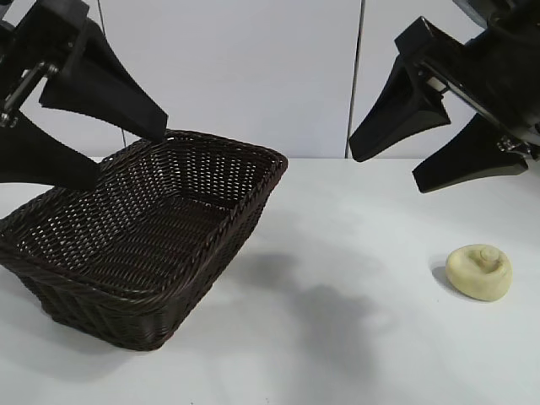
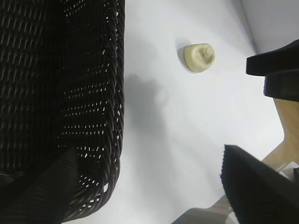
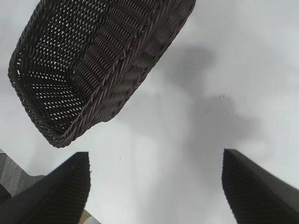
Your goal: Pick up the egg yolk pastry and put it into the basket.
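The egg yolk pastry (image 1: 479, 272), a pale cream puck with a small knob on top, lies on the white table at the right; it also shows in the left wrist view (image 2: 199, 57). The dark brown wicker basket (image 1: 228, 221) stands at the left, empty; it also shows in the left wrist view (image 2: 112, 93) and the right wrist view (image 3: 131, 70). My right gripper (image 1: 384, 171) hangs open and empty in the air, above and to the left of the pastry. My left gripper (image 1: 131, 158) is open and empty, held above the basket's far left side.
The white table (image 1: 337, 337) lies bare between the basket and the pastry. A pale wall (image 1: 253, 67) stands behind the table. The table's edge and a wooden surface (image 2: 287, 121) show in the left wrist view.
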You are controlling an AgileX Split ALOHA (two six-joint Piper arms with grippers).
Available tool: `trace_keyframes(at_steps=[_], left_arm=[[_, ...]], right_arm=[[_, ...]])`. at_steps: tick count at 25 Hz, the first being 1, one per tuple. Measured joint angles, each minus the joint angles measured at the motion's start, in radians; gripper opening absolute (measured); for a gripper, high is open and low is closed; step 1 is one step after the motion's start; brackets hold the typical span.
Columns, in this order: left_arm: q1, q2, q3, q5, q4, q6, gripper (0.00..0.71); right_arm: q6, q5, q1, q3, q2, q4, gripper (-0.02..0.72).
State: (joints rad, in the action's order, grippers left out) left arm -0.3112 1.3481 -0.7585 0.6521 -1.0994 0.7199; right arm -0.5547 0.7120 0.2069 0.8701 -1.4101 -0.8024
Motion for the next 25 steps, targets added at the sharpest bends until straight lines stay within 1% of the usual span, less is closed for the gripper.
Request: trace_keyframes(at_steps=[3,6,9,10,13,16,19,22,25], left_arm=[[0.0,0.0,0.0,-0.009,0.0,-0.003,0.605],[0.0,-0.006,0.0,-0.002,0.001,-0.075,0.605],[0.0,-0.034,-0.001,-0.01,0.039,-0.232,0.605],[0.0,-0.045,-0.006,-0.01,0.068,-0.312,0.605],[0.0,-0.053,-0.024,0.007,0.214,-0.566,0.605],[0.0,-0.053,-0.028,0.052,0.403,-0.819,0.605],[0.0,-0.053,-0.028,0.092,0.572,-1.007,0.605],[0.0,-0.053,-0.028,0.106,0.684,-1.167,0.605],[0.0,-0.053,-0.028,0.102,0.751,-1.298,0.605]], right_arm=[[0.004,0.0,0.0,0.0,0.0,0.0,0.561],[0.008,0.0,0.0,0.0,0.0,0.0,0.561],[0.009,0.0,0.0,0.0,0.0,0.0,0.561],[0.009,0.0,0.0,0.0,0.0,0.0,0.561],[0.009,-0.004,0.0,0.0,0.0,0.0,0.561],[0.009,-0.005,0.0,0.0,0.0,0.0,0.561],[0.01,-0.005,0.0,0.0,0.0,0.0,0.561],[0.012,-0.006,0.0,0.0,0.0,0.0,0.561],[0.012,-0.008,0.0,0.0,0.0,0.0,0.561]])
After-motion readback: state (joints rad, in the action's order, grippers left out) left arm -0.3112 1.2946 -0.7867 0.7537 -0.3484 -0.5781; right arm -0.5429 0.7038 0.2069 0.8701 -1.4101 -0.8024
